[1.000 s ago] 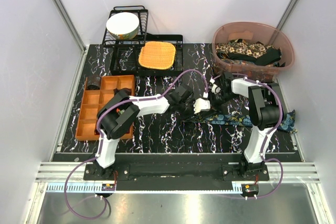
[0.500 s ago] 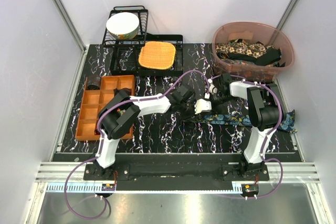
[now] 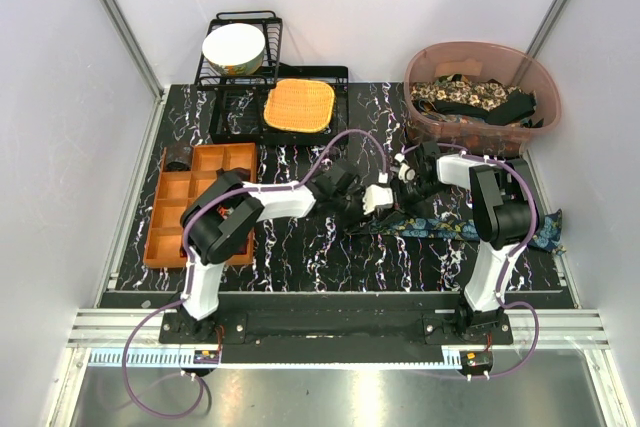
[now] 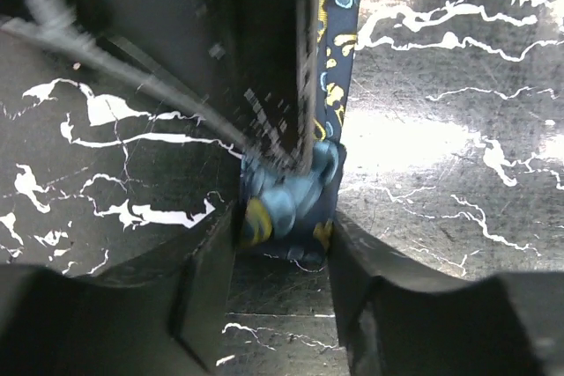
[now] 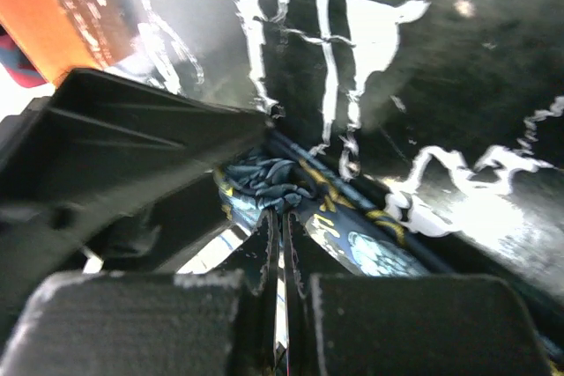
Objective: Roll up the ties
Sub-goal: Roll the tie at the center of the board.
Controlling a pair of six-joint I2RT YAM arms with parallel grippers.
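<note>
At mid-bench, noted right gripper point(image 5: 278, 228) clamped fully closed on the puckered start of the dark blue tie point(image 5: 295, 184), with folds gathering right at its tips. Found left gripper point(image 4: 285, 228) part-way open astride that same small bundle, fingers point(image 4: 207, 283) touching it or nearly so; cannot tell whether pressing. Traced the rest of the tie flat along the bench point(image 3: 300, 247), running right from the two grippers toward the right edge, unrolled. Judged the step as the very start of the roll: only a first crumpled turn or two made at the end. Expecting next to need a tight tuck of that core, then a turn-over along the strip with both edges kept square, one gripper pinning, the other regripping. Recorded slick-looking woven fabric, teal and yellow motifs on navy, likely to spring loose; matte black fingers with grainy pads; glossy, scratched black bench with white veining. Farther out, logged more ties point(image 3: 470, 95) heaped in a translucent brown tub point(image 3: 480, 47), waiting.
</note>
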